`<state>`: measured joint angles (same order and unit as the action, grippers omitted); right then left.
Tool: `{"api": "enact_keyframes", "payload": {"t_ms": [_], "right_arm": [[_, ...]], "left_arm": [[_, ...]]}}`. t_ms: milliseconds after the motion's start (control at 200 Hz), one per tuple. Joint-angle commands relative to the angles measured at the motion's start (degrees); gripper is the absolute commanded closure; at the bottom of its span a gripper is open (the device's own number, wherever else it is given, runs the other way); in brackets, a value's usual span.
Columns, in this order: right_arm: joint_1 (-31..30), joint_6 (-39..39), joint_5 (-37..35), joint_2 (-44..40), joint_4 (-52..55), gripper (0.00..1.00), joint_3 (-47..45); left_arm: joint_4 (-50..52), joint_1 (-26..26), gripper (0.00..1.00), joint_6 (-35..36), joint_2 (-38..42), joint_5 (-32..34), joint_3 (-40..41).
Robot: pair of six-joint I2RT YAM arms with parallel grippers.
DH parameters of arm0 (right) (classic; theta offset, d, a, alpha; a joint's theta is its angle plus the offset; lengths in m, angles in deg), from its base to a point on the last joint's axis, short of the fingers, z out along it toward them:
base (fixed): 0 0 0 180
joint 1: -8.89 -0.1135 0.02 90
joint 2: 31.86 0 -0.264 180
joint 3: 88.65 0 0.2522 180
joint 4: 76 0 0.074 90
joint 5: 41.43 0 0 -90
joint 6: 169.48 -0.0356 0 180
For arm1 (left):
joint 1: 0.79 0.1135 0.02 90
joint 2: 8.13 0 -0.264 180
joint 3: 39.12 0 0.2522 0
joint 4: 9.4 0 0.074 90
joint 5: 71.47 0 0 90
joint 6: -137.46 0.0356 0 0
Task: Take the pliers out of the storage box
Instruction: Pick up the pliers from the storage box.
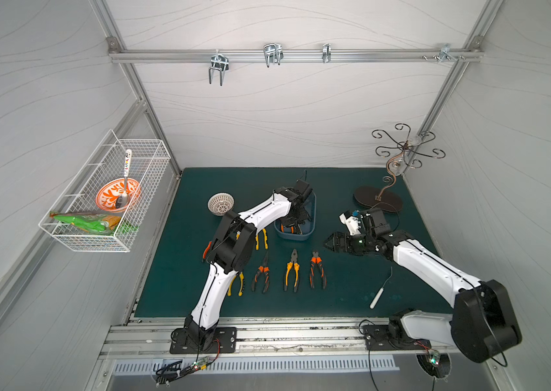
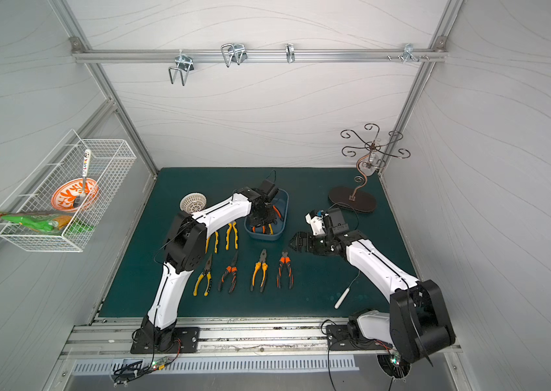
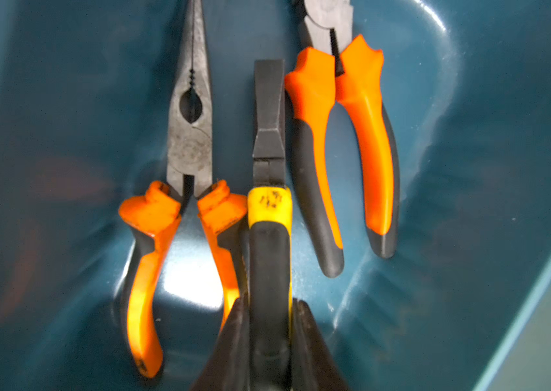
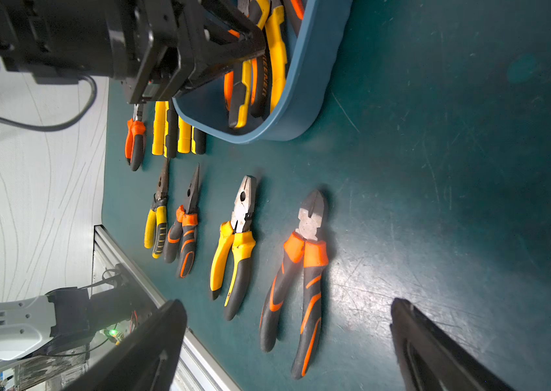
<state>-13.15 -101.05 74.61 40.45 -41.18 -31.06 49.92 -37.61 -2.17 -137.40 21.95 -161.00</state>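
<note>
Now, left gripper [image 3: 269,306] on yellow pliers [image 3: 269,206].

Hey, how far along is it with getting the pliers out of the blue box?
Mostly done: four pliers lie in a front row on the mat, with more behind them beside the storage box. In hand: the left gripper is closed on a yellow-handled pair inside the box. Left: that pair plus two orange-handled pairs flanking it.

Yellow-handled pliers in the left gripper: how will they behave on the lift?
Likely rigid and head-heavy: the left gripper clamps the yellow-handled pliers at the handle end, far from the steel head, so they may droop. Rubbery grip probably resists slipping. The long-nose pliers lie close alongside and might drag.
</note>
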Motion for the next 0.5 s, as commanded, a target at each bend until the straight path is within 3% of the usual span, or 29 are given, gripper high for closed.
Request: {"api": "enact_keyframes", "payload": {"t_ms": [0,295,395,490], "right_arm": [[0.6,-0.3,0.6,-1.6,0.8,0.01,-0.1],[0.6,-1.1,1.8,-1.1,-0.2,0.01,0.9],[0.6,-1.3,2.3,-1.4,-0.4,0.01,1.4],[0.6,-1.5,2.6,-2.4,-0.4,0.02,2.1]], "left_arm": [[1.0,-0.3,1.0,1.8,2.2,1.5,-1.4],[-1.7,0.1,1.0,7.0,14.9,10.3,6.0],[-4.2,1.4,1.0,8.2,18.8,7.9,9.0],[-9.5,3.8,1.0,9.5,23.0,0.6,13.7]]}}
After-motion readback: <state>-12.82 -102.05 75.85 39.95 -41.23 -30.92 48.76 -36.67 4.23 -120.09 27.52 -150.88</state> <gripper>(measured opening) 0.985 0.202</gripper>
